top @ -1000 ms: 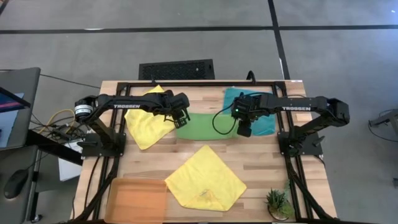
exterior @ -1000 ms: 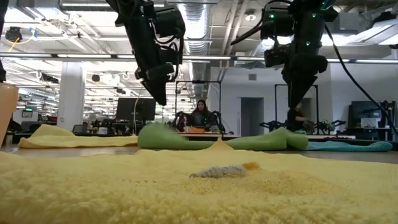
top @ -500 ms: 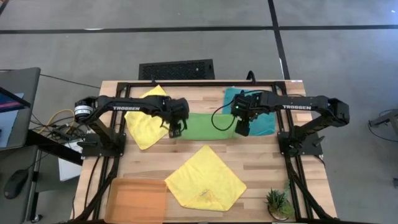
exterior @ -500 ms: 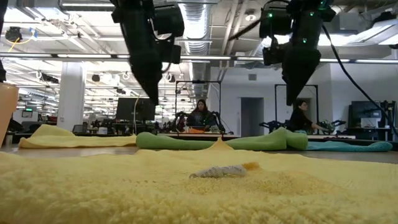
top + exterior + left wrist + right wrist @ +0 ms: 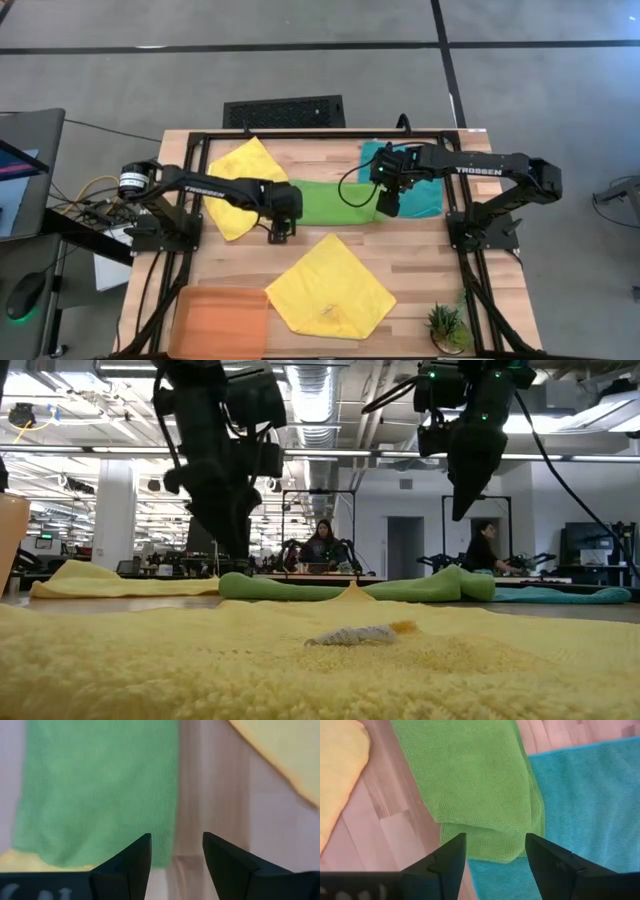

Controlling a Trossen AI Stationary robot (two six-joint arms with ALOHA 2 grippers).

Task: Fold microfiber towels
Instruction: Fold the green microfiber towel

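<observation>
Lime green microfiber towel (image 5: 332,203) lies folded into a long band across the middle of the pale wooden bench (image 5: 430,255), flat, no jaws on it. Left gripper (image 5: 279,234) hangs over bare wood just beside the band's left end; jaws released, holding nothing. Right gripper (image 5: 388,207) hangs above the band's right end, where the green overlaps the teal microfiber towel (image 5: 428,198); jaws spread, also holding nothing. One bright yellow microfiber towel (image 5: 237,180) lies spread at the far left, partly under the left arm. Second yellow towel (image 5: 330,287) lies open as a diamond near the front edge. Flat orange rectangular tray (image 5: 219,320) at front left. Small potted plant (image 5: 447,326) at front right.
</observation>
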